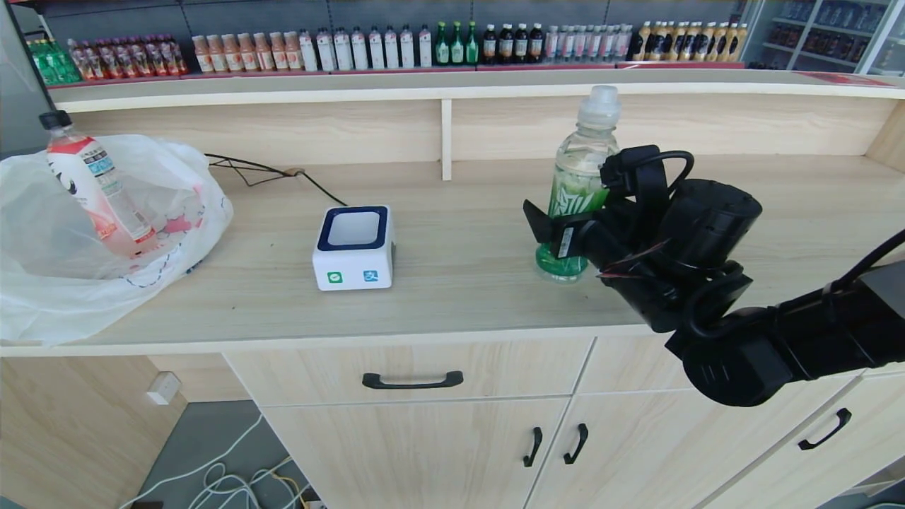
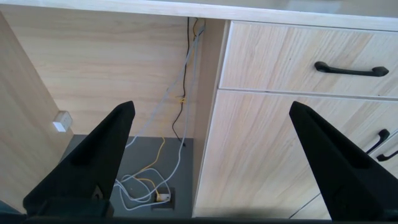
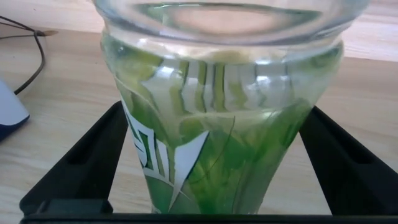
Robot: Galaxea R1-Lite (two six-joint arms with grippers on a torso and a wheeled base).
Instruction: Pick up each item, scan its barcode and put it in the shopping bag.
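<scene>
Spanning the view, the wooden counter (image 1: 466, 297) carries a white shopping bag (image 1: 42, 283) at its left end (a pink bottle (image 1: 92, 187) leans inside). The right gripper (image 1: 565, 226) brackets the upright green bottle (image 1: 580, 177) on the counter; it is open, not squeezing. The scanner (image 1: 353, 247) sits between bag and bottle. The left gripper (image 2: 211, 118) hangs spread wide before the cabinet (image 2: 267, 155).

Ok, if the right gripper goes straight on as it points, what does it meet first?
The green bottle, standing on the counter between the right gripper's open fingers; it looks very close, though depth is unclear.
</scene>
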